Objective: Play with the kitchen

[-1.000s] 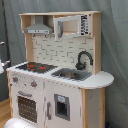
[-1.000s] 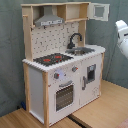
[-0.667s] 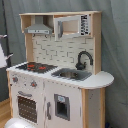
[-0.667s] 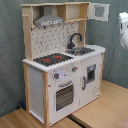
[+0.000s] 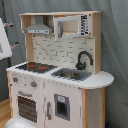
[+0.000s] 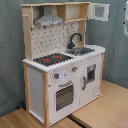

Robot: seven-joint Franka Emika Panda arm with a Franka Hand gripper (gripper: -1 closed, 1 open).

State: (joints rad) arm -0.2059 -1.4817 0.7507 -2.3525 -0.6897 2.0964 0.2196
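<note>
The kitchen (image 5: 55, 75) stands upright in the middle of both exterior views, white with light-wood sides (image 6: 65, 65). Its black-red hob (image 5: 36, 66) lies beside the steel sink (image 5: 71, 75), with the black tap (image 5: 83, 60) behind. The oven door (image 6: 64, 96) is closed under the knobs (image 6: 56, 76). The small upper cupboard door (image 6: 100, 11) hangs open. A white part of my arm (image 5: 5, 42) shows at the first exterior view's left edge. It also shows at the second exterior view's right edge (image 6: 125, 22), apart from the kitchen. The gripper itself is not clear.
A grey curtain (image 6: 10, 50) hangs behind the kitchen. It stands on wooden boards (image 6: 105, 110). A rounded white side counter (image 5: 102, 80) juts out beside the sink. A white rounded object (image 5: 17, 123) sits at the first exterior view's bottom left.
The white arm part has drawn back toward the second exterior view's right edge and shows less. The kitchen has not moved.
</note>
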